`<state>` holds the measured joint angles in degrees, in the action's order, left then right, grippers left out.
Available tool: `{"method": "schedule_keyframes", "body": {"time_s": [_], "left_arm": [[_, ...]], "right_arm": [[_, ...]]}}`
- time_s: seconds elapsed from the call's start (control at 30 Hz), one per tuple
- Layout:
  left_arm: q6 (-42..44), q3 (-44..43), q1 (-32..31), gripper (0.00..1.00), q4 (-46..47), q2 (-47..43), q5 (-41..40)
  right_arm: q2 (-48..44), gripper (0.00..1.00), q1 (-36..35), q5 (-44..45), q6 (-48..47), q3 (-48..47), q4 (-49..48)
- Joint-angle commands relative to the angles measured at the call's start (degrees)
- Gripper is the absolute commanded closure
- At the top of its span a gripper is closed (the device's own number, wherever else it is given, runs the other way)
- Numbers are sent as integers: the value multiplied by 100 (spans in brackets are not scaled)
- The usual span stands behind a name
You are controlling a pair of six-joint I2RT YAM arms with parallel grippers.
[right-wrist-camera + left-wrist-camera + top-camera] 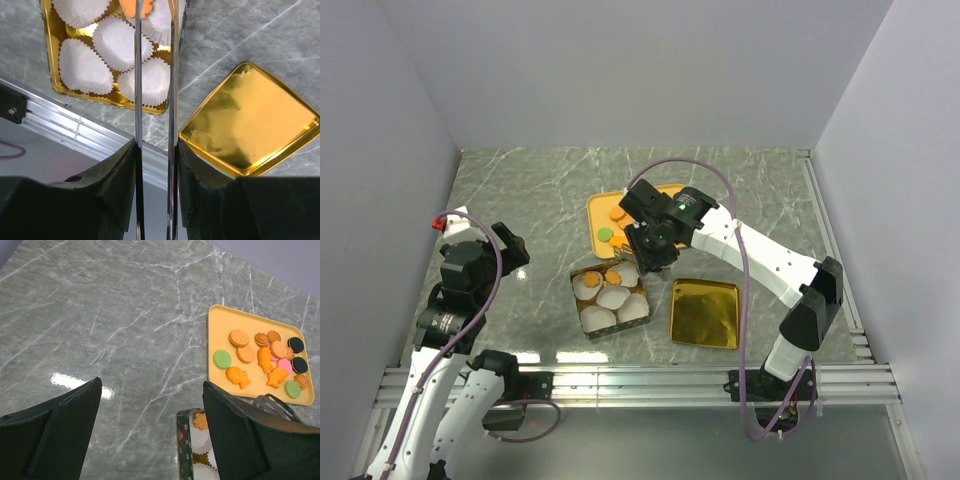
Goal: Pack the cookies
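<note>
Right claw point(156, 150) clamped on the tongs point(173, 75), left claw point(150, 430) wide and empty — if the blades close off-centre, they could miss the next cookie.

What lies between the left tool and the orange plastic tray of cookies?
Only bare grey marble tabletop; the top external view shows that stretch most clearly.

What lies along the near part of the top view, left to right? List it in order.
left gripper → open tin → gold lid → right arm's elbow. The orange tray and the right gripper share the tin's left-right span, so they are left out.
</note>
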<state>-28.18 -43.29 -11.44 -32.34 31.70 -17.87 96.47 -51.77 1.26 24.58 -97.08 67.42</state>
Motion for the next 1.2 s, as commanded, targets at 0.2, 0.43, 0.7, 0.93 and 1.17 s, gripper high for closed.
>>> {"method": "schedule_keyframes", "body": {"time_s": [0.2, 0.43, 0.7, 0.93, 1.17], "left_arm": [[-3, -4, 28, 12, 175, -6, 38], [-108, 13, 28, 9, 114, -94, -33], [-108, 110, 28, 1, 193, -244, -33], [-82, 119, 28, 5, 228, -164, 64], [-91, 136, 28, 5, 228, -182, 108]], "right_arm": [[74, 58, 0, 348, -120, -908, 175], [679, 57, 131, 638, -260, -1559, 386], [1497, 46, 422, 815, -392, -2665, 702], [2078, 42, 641, 744, -498, -3194, 729], [2605, 42, 659, 885, -489, -3537, 668]]}}
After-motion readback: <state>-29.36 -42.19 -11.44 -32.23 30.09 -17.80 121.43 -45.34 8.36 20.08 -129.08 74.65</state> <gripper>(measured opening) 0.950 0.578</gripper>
